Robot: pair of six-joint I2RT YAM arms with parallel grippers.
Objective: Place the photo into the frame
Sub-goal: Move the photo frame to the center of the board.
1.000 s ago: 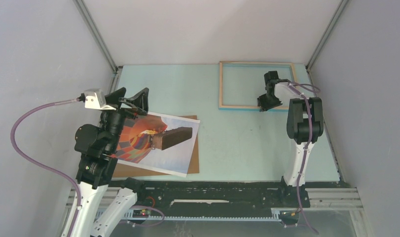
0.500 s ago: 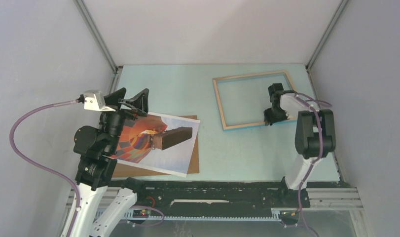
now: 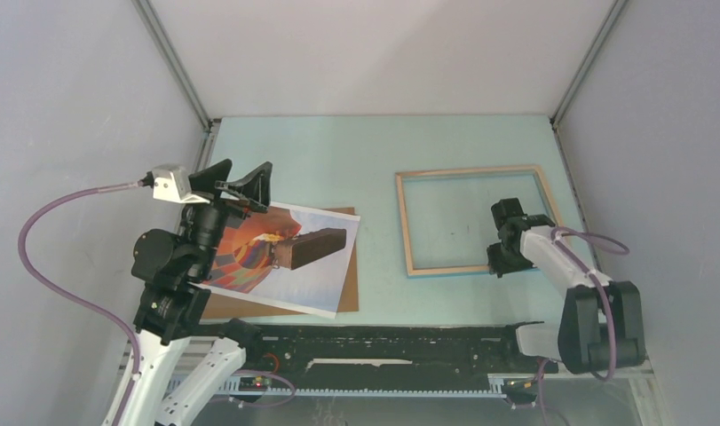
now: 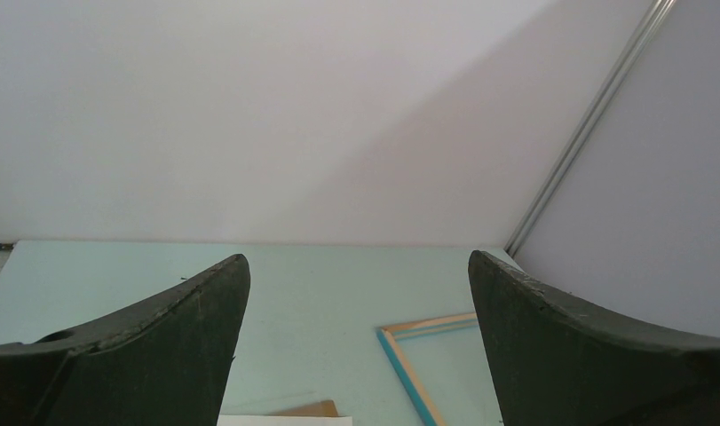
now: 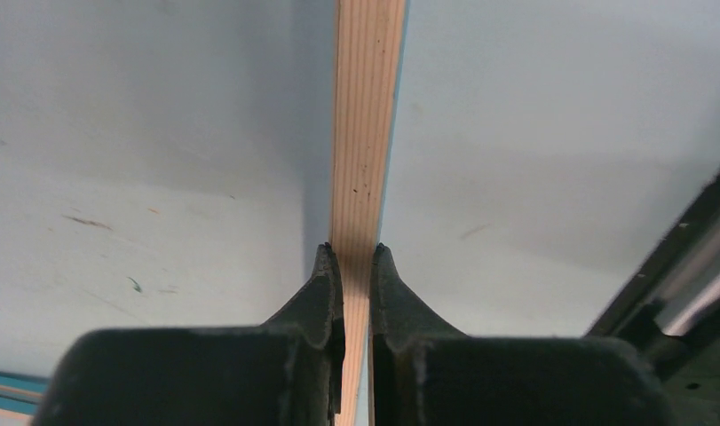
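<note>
Nearest me, my right pincer is pinched tight on the near rail of the one frame, toward its right corner. The frame is wood side up w/ a blue edge, on the right half of the table, w/ bare table inside it & to its left and the side wall close on its right. My left pincer is spread wide, holding nothing, above the far left of the one photo, which lies askew on one brown board, apart from the frame w/ a free strip between; beyond, open table runs to the back wall.
</note>
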